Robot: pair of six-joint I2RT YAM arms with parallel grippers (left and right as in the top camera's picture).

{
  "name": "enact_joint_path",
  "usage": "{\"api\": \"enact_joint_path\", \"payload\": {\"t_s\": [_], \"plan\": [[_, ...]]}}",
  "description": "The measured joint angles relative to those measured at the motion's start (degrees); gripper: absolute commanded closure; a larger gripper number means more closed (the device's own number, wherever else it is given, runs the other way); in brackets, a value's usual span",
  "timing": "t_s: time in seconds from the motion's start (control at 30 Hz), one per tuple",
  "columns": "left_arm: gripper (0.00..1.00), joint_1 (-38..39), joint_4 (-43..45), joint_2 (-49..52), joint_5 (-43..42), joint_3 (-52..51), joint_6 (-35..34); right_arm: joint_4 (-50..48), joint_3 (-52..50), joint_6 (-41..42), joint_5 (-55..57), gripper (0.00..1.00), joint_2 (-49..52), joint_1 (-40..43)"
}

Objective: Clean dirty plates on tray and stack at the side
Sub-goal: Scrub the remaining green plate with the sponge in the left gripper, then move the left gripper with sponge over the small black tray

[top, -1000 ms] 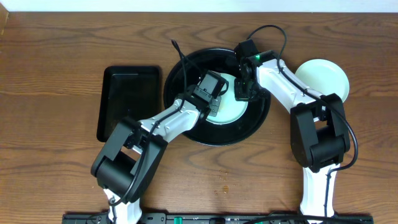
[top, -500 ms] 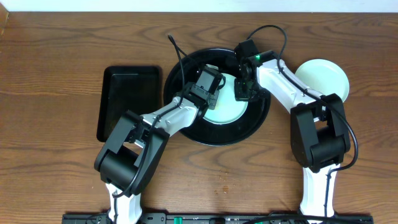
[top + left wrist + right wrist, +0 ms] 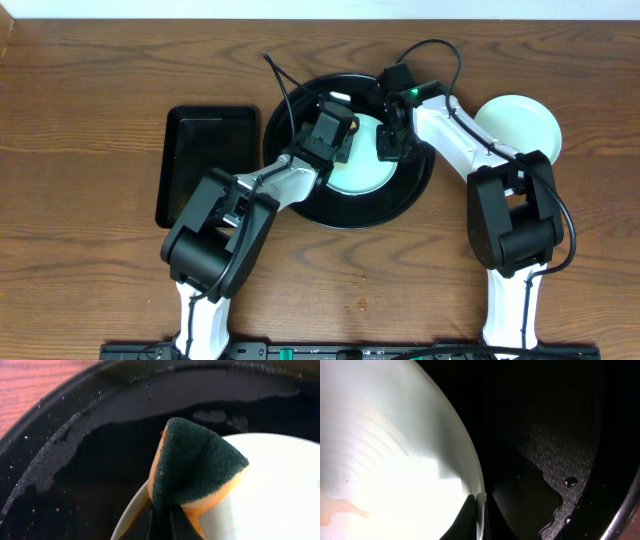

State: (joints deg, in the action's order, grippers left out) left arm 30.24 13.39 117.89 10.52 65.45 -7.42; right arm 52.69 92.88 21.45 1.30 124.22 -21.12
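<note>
A pale mint plate (image 3: 366,176) lies in the round black tray (image 3: 372,216). My left gripper (image 3: 334,140) is shut on a green and orange sponge (image 3: 195,471), which rests on the plate's (image 3: 272,495) far-left rim, over the wet tray floor (image 3: 100,440). My right gripper (image 3: 392,143) is shut on the plate's right rim (image 3: 479,491), one finger inside it and one outside. The plate (image 3: 385,455) shows a faint brown smear (image 3: 337,509) in the right wrist view. A second pale plate (image 3: 520,125) sits on the table to the right of the tray.
A smaller rectangular black tray (image 3: 207,165) lies left of the round one. Water pools and droplets cover the round tray's floor (image 3: 555,465). Both forearms cross above the tray, and cables loop over its far side.
My left gripper has carried the sponge from the plate's left part toward its far-left rim. The right gripper and the plate have stayed in place.
</note>
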Motion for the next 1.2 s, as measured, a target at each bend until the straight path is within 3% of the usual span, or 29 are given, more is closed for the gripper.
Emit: {"api": "enact_joint_path", "payload": {"t_s": [0.33,0.53,0.67,0.8,1.1,1.2], "plan": [[0.92,-0.57,9.55,0.74,-2.69,-0.63,-2.73,-0.07,0.00,0.00,0.00,0.99,0.00,0.00],[0.92,-1.77,9.42,-5.73,-2.43,-0.61,-3.76,-0.09,0.00,0.00,0.02,0.99,0.00,0.00],[0.92,-2.97,2.47,-15.82,-2.43,-0.48,-4.37,-0.11,0.00,0.00,0.00,0.99,0.00,0.00],[0.92,-6.86,-12.87,-25.46,-2.45,0.26,-4.63,-0.11,0.00,0.00,0.04,0.98,0.00,0.00],[0.92,-23.91,-46.93,-30.77,-1.79,0.35,-9.55,0.31,-0.87,-0.74,1.22,0.47,0.02,0.00],[0.92,-28.11,-50.42,-30.51,-3.15,0.24,-10.60,0.11,-0.87,-1.51,1.33,0.41,0.02,0.00]]}}
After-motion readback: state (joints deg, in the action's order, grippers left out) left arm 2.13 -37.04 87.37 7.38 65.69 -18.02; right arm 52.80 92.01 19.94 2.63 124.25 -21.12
